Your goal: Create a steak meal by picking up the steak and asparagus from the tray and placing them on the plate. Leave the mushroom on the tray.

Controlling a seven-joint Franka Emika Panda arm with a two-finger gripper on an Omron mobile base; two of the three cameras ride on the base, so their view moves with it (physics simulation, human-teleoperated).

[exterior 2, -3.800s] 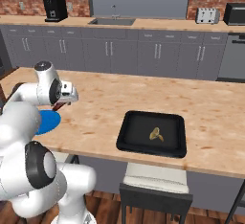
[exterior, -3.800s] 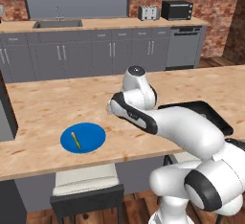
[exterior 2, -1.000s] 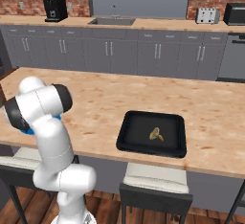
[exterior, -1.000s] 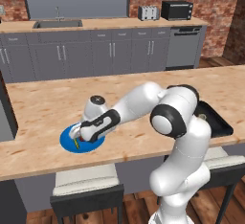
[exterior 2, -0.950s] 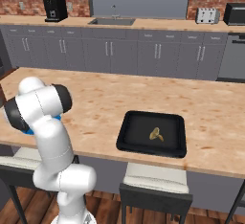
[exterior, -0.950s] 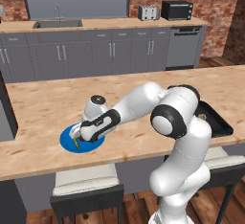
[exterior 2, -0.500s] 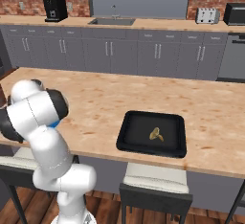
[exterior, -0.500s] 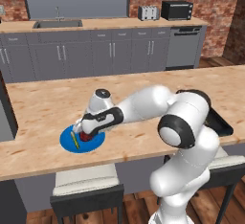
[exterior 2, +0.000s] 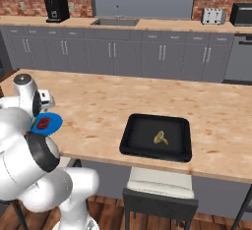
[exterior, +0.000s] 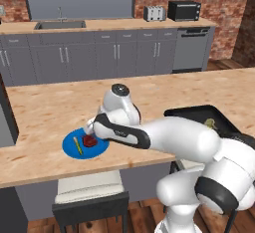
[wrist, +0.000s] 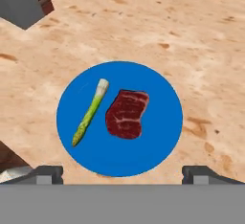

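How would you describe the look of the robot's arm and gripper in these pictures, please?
The arm is built of glossy white, rounded segments with dark grey or black bands at the joints. The gripper ends in two small dark finger tips. No cables can be made out, but there is faint lettering on the black band near the wrist.

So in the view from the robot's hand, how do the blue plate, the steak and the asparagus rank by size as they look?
1. plate, by far the largest.
2. steak, broader than the stalk.
3. asparagus, longer than the steak but far thinner.
All lie equally near the camera.
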